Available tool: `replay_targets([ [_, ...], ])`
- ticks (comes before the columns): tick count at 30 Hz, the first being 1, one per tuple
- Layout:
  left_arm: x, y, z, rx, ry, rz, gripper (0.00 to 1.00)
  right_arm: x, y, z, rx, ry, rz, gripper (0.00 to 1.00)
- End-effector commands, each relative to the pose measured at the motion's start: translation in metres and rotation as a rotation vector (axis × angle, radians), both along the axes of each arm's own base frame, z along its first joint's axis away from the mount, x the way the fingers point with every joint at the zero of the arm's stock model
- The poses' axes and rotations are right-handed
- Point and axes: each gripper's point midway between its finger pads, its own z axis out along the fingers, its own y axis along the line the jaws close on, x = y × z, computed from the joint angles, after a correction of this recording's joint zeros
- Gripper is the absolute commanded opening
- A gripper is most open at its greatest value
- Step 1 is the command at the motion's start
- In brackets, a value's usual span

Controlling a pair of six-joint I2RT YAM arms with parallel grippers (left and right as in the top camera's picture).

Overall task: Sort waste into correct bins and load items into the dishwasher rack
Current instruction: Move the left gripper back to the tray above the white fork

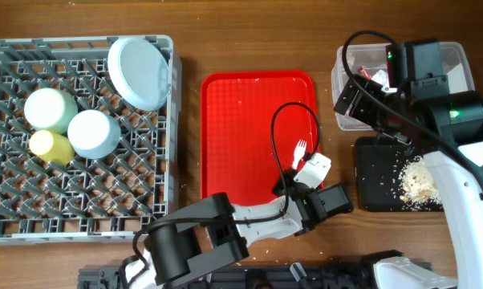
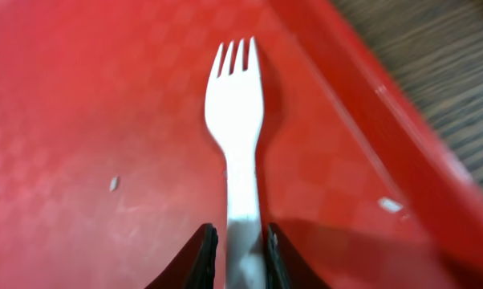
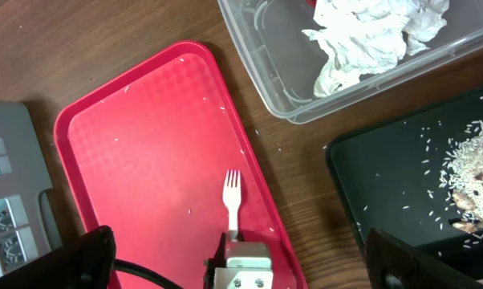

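Overhead view shows the white plastic fork (image 1: pixel 299 152) on the red tray (image 1: pixel 241 120), in its near right corner, close beside the right rim. Its long axis runs along the tray's long side, the tines pointing at the tray's far edge and the handle back toward the near edge.

From the left wrist the fork (image 2: pixel 235 120) stands straight up the picture, four tines uppermost. The left gripper (image 2: pixel 237 257) has its two dark fingers (image 2: pixel 201 258) on either side of the handle end, not yet closed on it. Stray crumbs dot the tray surface (image 2: pixel 81 120).

The right gripper (image 1: pixel 352 100) hangs to the right of the tray, above the clear tub (image 1: pixel 460 60); its fingers (image 3: pixel 81 257) sit wide apart with nothing between them. In that tub lies the crumpled napkin (image 3: pixel 370 36). Nearer than the tub, also right of the tray, the black tray (image 1: pixel 374 177) carries a heap of rice crumbs (image 1: pixel 418 181).

Left of the red tray, the grey rack (image 1: pixel 171 144) holds the blue plate (image 1: pixel 139 71), the bowl (image 1: pixel 93 133), the green saucer (image 1: pixel 49 109) and the yellow cup (image 1: pixel 50 144).
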Motion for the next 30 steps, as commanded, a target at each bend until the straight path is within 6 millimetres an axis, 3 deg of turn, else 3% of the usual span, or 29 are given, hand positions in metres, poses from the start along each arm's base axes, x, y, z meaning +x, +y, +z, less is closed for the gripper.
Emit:
replay_targets([
  [1,-0.020,0.024,-0.046,0.050,0.221,0.007,0.22,0.003,-0.003,-0.001,-0.023,0.001,-0.001,1.00],
  [8,0.007,0.050,-0.064,-0.115,0.513,0.137,0.18,0.003,-0.003,-0.001,-0.023,0.001,-0.001,1.00],
  [15,0.033,0.088,-0.067,-0.143,0.574,0.257,0.24,0.003,-0.003,-0.001,-0.023,0.001,-0.002,1.00],
  [24,0.026,0.081,-0.068,-0.206,0.647,0.273,0.05,0.003,-0.003,-0.001,-0.023,0.001,-0.001,1.00],
  [30,0.022,0.085,-0.063,-0.193,0.657,0.279,0.04,0.003,-0.003,-0.001,-0.022,0.001,-0.002,1.00],
])
